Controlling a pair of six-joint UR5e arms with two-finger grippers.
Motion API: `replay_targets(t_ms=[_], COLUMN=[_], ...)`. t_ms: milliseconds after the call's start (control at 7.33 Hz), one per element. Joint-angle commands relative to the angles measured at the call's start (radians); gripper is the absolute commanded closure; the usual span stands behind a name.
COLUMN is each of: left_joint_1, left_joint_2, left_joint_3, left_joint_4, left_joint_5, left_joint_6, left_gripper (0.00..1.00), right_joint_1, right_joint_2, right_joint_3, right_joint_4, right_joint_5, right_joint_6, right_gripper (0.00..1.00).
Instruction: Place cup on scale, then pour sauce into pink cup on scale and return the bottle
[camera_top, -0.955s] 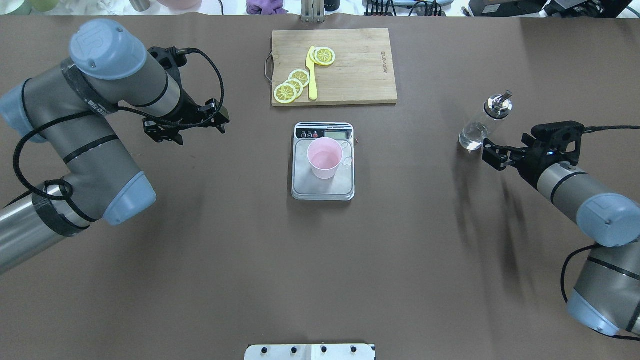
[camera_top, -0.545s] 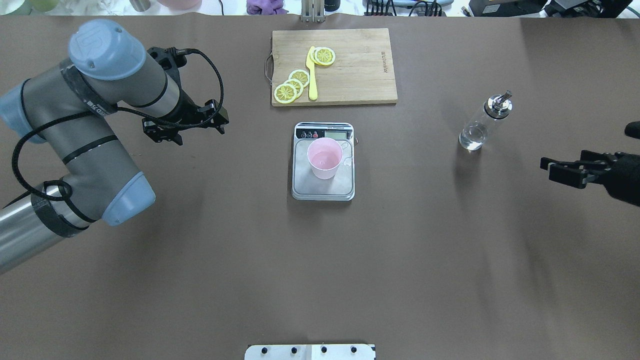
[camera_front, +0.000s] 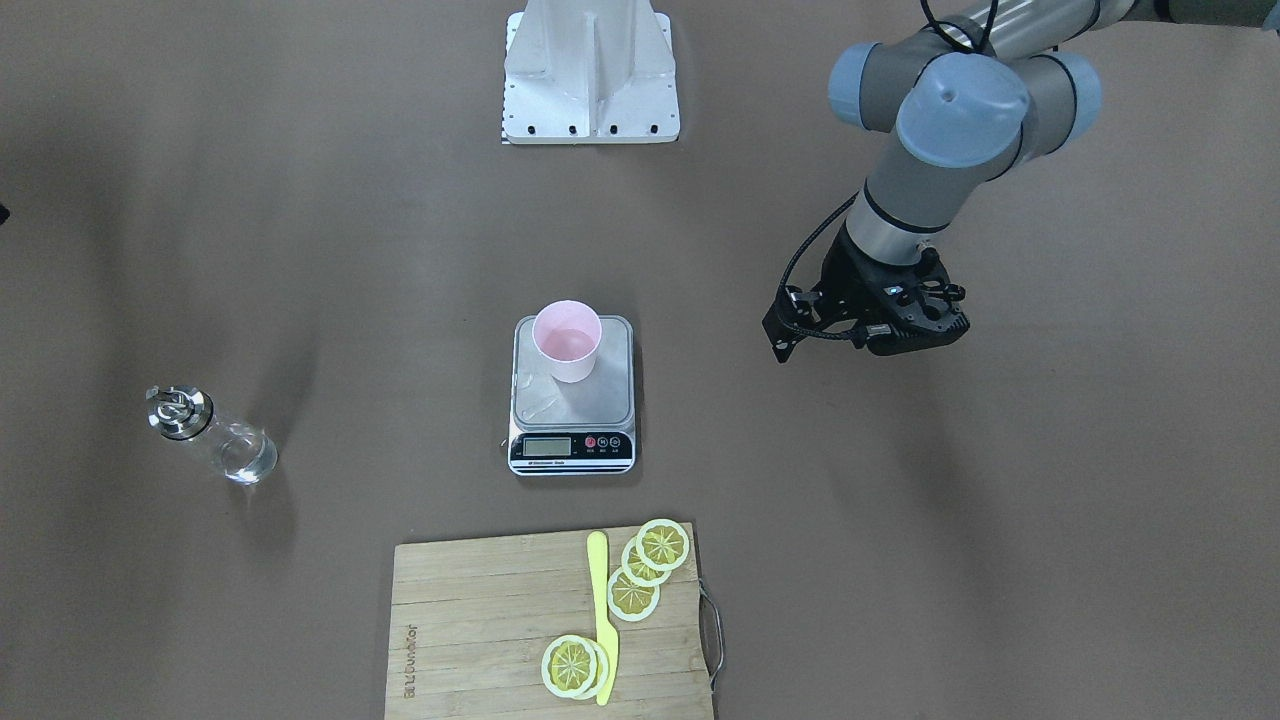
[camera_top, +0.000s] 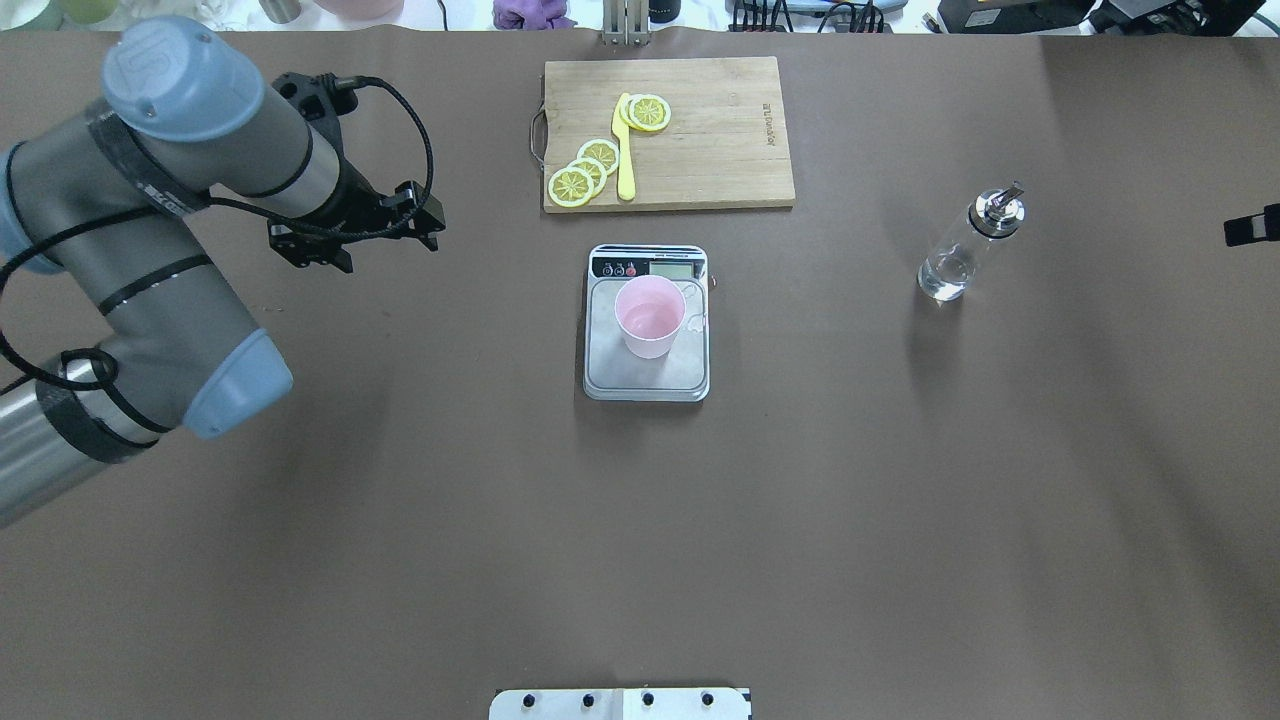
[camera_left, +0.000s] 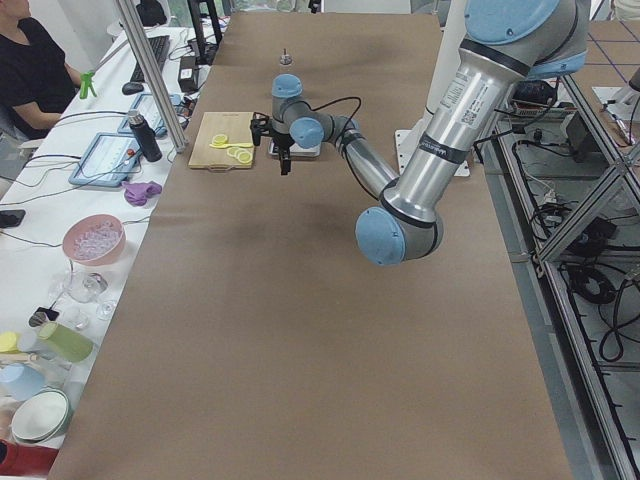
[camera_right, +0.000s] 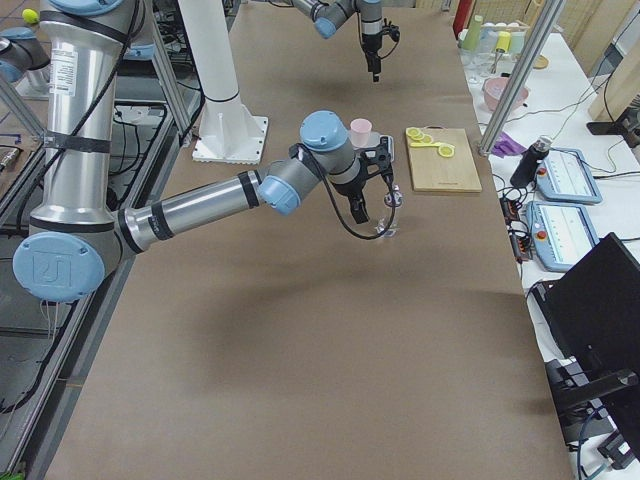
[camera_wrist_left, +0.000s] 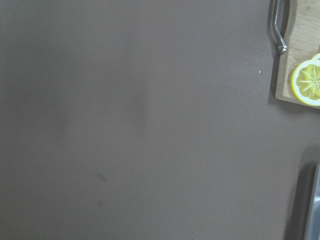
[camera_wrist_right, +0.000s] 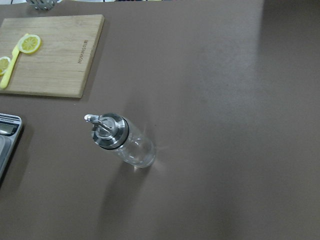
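**Stock-take: cup loaded, bottle parked, both arms off the work**

- Cup (camera_top: 650, 315): upright on the scale (camera_top: 646, 382), towards the display end of the plate, centre of the overhead frame. Placement reads as done.
- Sauce: a faint sheen low in the cup in the front-facing view suggests the pour is made. I cannot be sure, as the liquid is colourless.
- Bottle (camera_top: 965, 245): upright on bare table at right of the overhead frame, well apart from the scale, touched by nothing. Return looks complete.
- Left gripper (camera_top: 355, 235): upper left, raised, carrying nothing. The claw is spread.
- Right gripper (camera_right: 362, 208): seen properly only from the side, so the claw's set cannot be told. Its wrist camera looks down on the bottle from above.
- Cutting board (camera_top: 668, 132): top centre, near the scale's display end, bearing lemon slices (camera_top: 583, 170) and a yellow knife (camera_top: 624, 150).
- Open room: broad bare table either side of the scale and across the lower frame. The bottle stands well in from every table edge.
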Motion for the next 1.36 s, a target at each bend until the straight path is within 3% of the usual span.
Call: replay_targets(t_ms=[0, 136, 273, 682, 955, 1227], left_joint_1=[-0.21, -0.339, -0.424, -0.602, -0.659, -0.656], left_joint_2=[0.065, 0.095, 0.121, 0.326, 0.406, 0.412], left_joint_3=[-0.003, -0.001, 0.006, 0.063, 0.089, 0.091], left_joint_4=[0.062, 0.182, 0.311, 0.332, 0.31, 0.276], left_joint_5=[-0.119, -0.155, -0.151, -0.172, -0.239, -0.262], left_joint_6=[0.232, 0.469, 0.708, 1.123, 1.155, 1.148], left_gripper=[0.02, 0.02, 0.02, 0.02, 0.02, 0.02], right_joint_1=[0.034, 0.04, 0.051, 0.126, 0.137, 0.138], right_joint_2=[0.127, 0.19, 0.193, 0.147, 0.15, 0.118], right_joint_3=[-0.038, -0.056, -0.08, -0.238, -0.342, -0.358], right_joint_4=[-0.42, -0.591, -0.647, -0.636, -0.645, -0.633], right_joint_5=[-0.016, -0.044, -0.065, 0.055, 0.056, 0.054], right_joint_6=[-0.201, -0.207, -0.207, -0.311, -0.367, -0.365], right_gripper=[0.0, 0.0, 0.0, 0.0, 0.0, 0.0])
